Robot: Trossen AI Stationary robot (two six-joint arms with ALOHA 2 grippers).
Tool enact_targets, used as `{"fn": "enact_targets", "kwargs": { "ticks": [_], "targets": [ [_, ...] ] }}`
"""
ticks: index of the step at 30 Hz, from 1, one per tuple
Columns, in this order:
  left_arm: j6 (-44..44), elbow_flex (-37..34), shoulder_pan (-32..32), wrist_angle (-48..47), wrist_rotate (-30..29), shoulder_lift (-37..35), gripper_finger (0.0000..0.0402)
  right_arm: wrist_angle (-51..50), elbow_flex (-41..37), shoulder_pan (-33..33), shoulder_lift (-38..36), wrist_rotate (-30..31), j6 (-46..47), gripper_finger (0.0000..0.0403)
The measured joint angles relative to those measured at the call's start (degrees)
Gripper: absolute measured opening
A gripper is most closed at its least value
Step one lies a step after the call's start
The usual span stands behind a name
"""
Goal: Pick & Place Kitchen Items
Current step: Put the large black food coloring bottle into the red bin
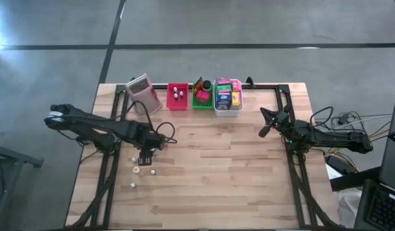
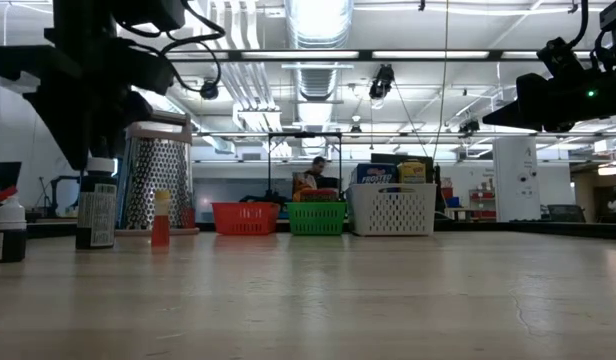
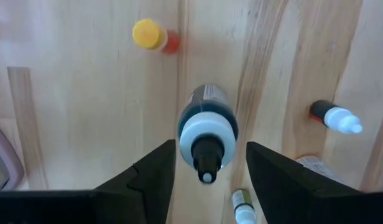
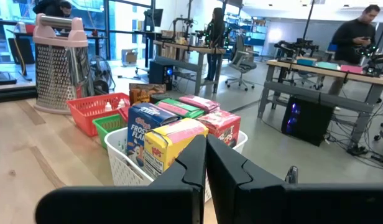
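**Left gripper lines up over a little dark bottle**

The left gripper (image 3: 208, 180) hangs over a small dark bottle (image 3: 207, 134) that stands upright on the wooden table (image 1: 236, 167). In the left wrist view the bottle sits in the middle of the frame, and its pale cap pokes up between the two dark fingers (image 3: 151, 174). The fingers stand apart on either side of the cap. They do not touch it, so nothing is held yet.

More tiny bottles stand close by. A yellow-capped bottle (image 3: 151, 35) is at the upper left of that frame, and a white-capped bottle (image 3: 337, 118) is at the right. In the high view these little things are in the lower left of the table.

The red tray (image 1: 177, 97), the green tray (image 1: 201, 97) and the white tray (image 1: 227, 97) sit in a row at the top middle of the high view. The white one is full of bright packets.

The right gripper (image 1: 263, 131) waits at the right of the table, pinched shut and empty.

This looks like the picking step. Next, the left gripper likely needs to drop a bit lower, squeeze the bottle without tipping it, then carry it to a tray.
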Motion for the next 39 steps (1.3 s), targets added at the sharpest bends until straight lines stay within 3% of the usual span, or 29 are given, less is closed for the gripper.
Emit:
{"fn": "enact_targets", "kwargs": {
  "ticks": [23,39],
  "targets": [
    [1.74,-1.47,0.04,3.37,-3.02,0.00,0.0199,0.01,0.00,0.00,0.00,0.01,0.00,0.0008],
    [2.00,-1.45,0.04,3.39,-2.86,-0.11,0.0138,0.01,0.01,-0.01,0.00,0.01,0.00,0.0008]
  ]
}}
